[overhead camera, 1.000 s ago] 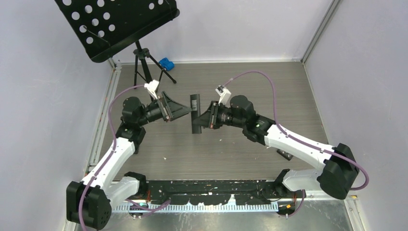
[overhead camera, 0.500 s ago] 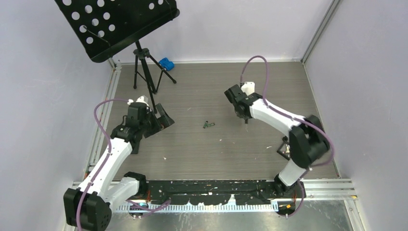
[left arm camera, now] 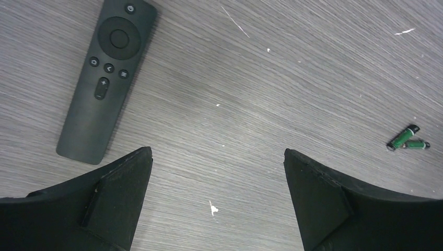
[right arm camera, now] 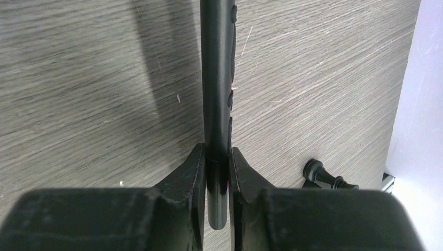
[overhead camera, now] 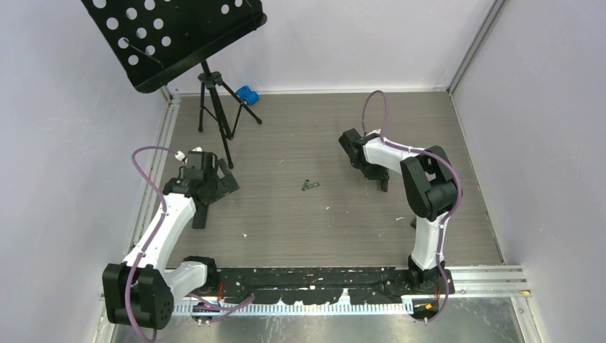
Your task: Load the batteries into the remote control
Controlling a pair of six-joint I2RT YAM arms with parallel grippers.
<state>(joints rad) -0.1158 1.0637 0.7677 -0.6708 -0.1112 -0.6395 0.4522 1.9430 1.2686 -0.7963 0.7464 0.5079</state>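
Spotting on left wrist cam, not right's: remote (left arm camera: 107,78) upper left, green batteries (left arm camera: 408,140) right, left hand (left arm camera: 217,152) spread; right hand (right arm camera: 217,150) clamps second remote (right arm camera: 217,63).

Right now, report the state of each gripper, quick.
Left gripper: open, holding nothing.
Right gripper: closed on a slim black remote, seen edge-on.

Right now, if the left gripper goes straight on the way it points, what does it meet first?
Probably the bare table. The open left gripper points down at wood between the remote and the batteries; neither lies in its line. Depth is unclear.
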